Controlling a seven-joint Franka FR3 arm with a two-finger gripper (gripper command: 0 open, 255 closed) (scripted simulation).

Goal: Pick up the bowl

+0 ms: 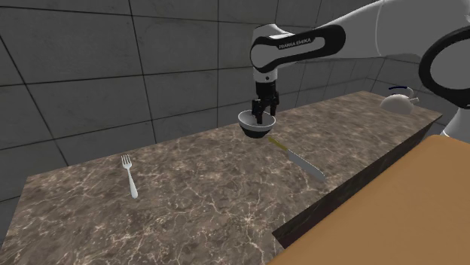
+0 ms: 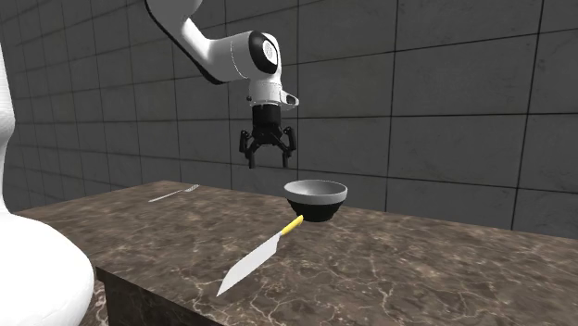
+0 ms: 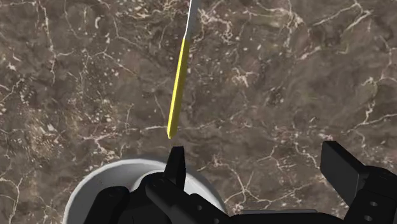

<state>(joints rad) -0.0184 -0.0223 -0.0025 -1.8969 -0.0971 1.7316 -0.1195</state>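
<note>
A small bowl (image 1: pixel 257 126), dark outside and pale inside, stands upright on the brown marble counter (image 1: pixel 196 203). My black gripper (image 1: pixel 263 114) hangs open in the air above it, holding nothing. In the second exterior view the gripper (image 2: pixel 267 159) is higher than the bowl (image 2: pixel 315 198) and toward that view's left. In the wrist view the gripper (image 3: pixel 254 159) has its fingers wide apart. The bowl's pale rim (image 3: pixel 95 188) lies under and beside one finger (image 3: pixel 176 164), not between the two.
A knife (image 1: pixel 301 159) with a yellow handle (image 3: pixel 178 83) lies on the counter just beside the bowl. A fork (image 1: pixel 129 175) lies farther off toward the shoulder view's left. A white kettle (image 1: pixel 399 100) stands at the counter's far end. Grey tiled walls stand behind.
</note>
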